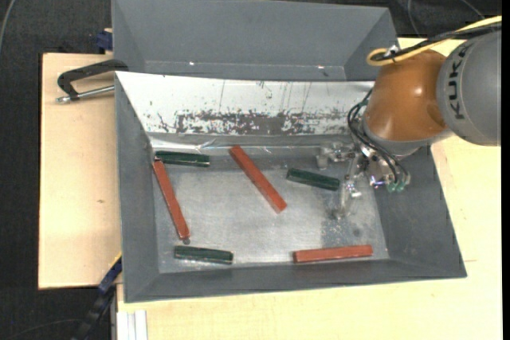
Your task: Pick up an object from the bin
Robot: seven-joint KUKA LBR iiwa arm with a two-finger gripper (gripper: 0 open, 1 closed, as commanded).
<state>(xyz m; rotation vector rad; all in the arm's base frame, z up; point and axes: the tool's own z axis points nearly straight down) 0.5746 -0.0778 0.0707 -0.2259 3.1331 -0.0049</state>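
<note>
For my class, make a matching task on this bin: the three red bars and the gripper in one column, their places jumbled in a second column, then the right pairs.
Things
1. red bar lying side to side
2. red bar lying slantwise
3. red bar running nearly front to back
4. gripper

Places
a. along the left wall
b. right side of the bin, beside a green bar
c. middle of the floor
d. by the near wall, towards the right

Pairs: 1-d, 2-c, 3-a, 4-b
</note>
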